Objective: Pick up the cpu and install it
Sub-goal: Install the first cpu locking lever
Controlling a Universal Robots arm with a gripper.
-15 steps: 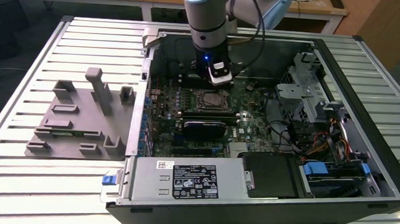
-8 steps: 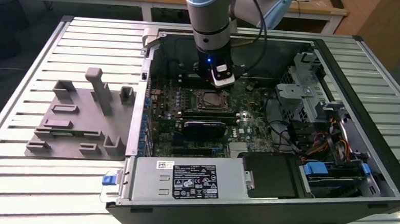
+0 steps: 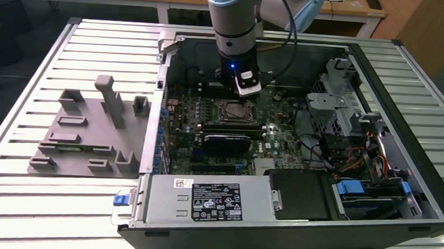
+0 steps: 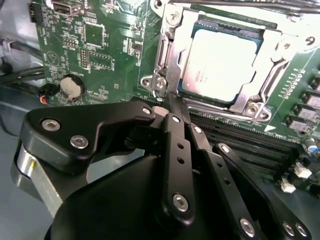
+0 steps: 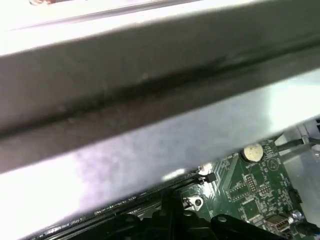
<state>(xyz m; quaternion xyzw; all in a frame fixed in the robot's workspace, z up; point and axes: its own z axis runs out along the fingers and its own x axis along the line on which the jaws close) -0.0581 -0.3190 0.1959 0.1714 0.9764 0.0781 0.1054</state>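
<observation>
Clearly, the gripper [image 4: 172, 102] was pinched together, its 2 black fingers [image 4: 176, 131] meeting at the tips with nothing between them. Those tips sat at the near corner of the socket frame [image 4: 165, 80], right by its screw. Just beyond them lay the cpu [image 4: 222, 62], flat and square in the socket with its pale metal top upward, so it has no long axis to speak of. In the exterior view the gripper [image 3: 242, 90] hung inside the computer case [image 3: 406, 83], just above the cpu [image 3: 233, 111] on the motherboard [image 3: 278, 142].
</observation>
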